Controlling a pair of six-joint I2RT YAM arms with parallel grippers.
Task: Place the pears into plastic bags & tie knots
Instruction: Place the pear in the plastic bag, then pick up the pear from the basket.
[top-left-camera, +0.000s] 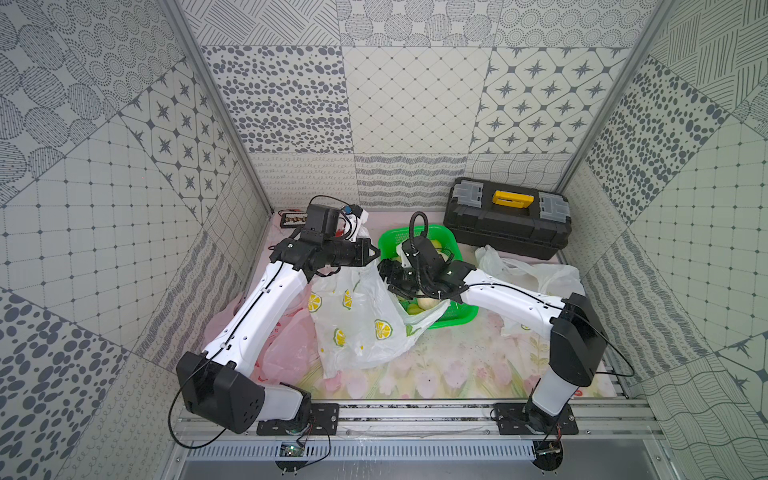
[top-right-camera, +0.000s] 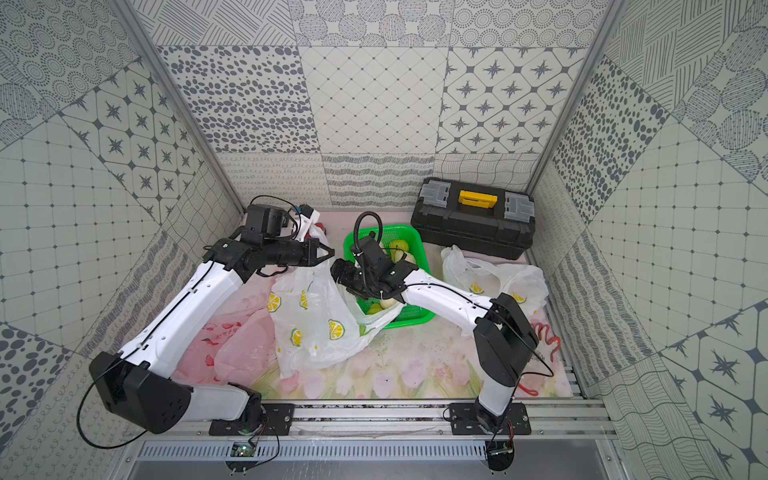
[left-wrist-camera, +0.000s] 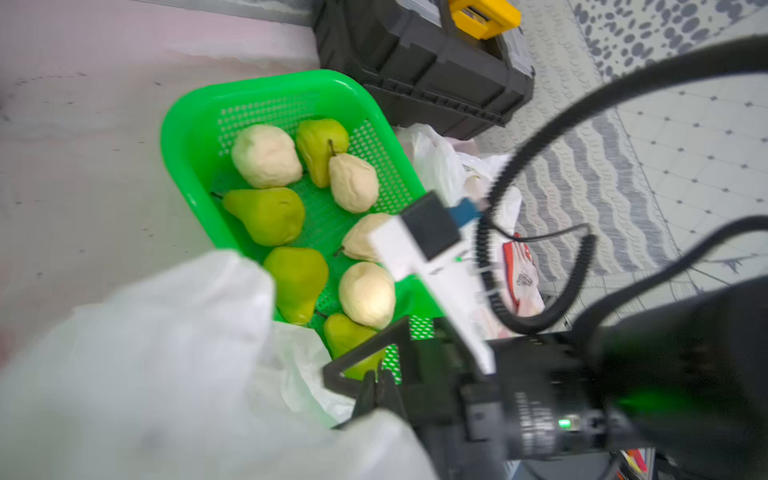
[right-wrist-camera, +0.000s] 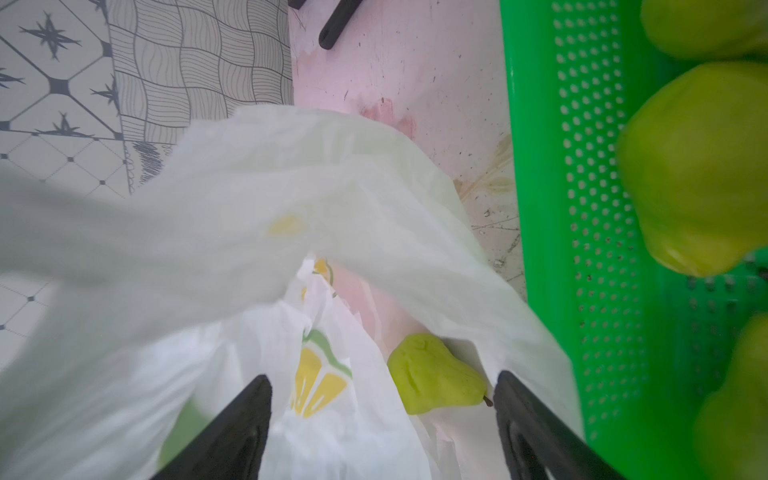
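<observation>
The yellow-green, smooth-skinned pear (right-wrist-camera: 436, 376) lies on its side in the mouth of the thin white translucent lemon-print carrier bag (top-left-camera: 357, 328). The bag sprawls mid-desk, draped over the near left corner of the green perforated plastic basket (left-wrist-camera: 187, 124). The right gripper (right-wrist-camera: 382, 376) hangs over the bag with its jaws wide apart and empty, one finger just beside the pear's stem. The left gripper (left-wrist-camera: 376, 388) is pinched together on the bag's rim, holding the mouth up.

The pear seems to sit near the opening rather than deep inside. If the slick film slips from the left pinch, the mouth could collapse and the rounded fruit roll out onto the desk. The right gripper's spread fingers could also snag the loose film.

The film is limp and crinkly and holds no shape. The basket pears (left-wrist-camera: 266, 156) taper to dark stems; some are glossy green, others pale cream and matt. The basket is stiff, with a rounded rim. A black hard-plastic toolbox (top-left-camera: 505, 224) stands at the desk's far right corner.
</observation>
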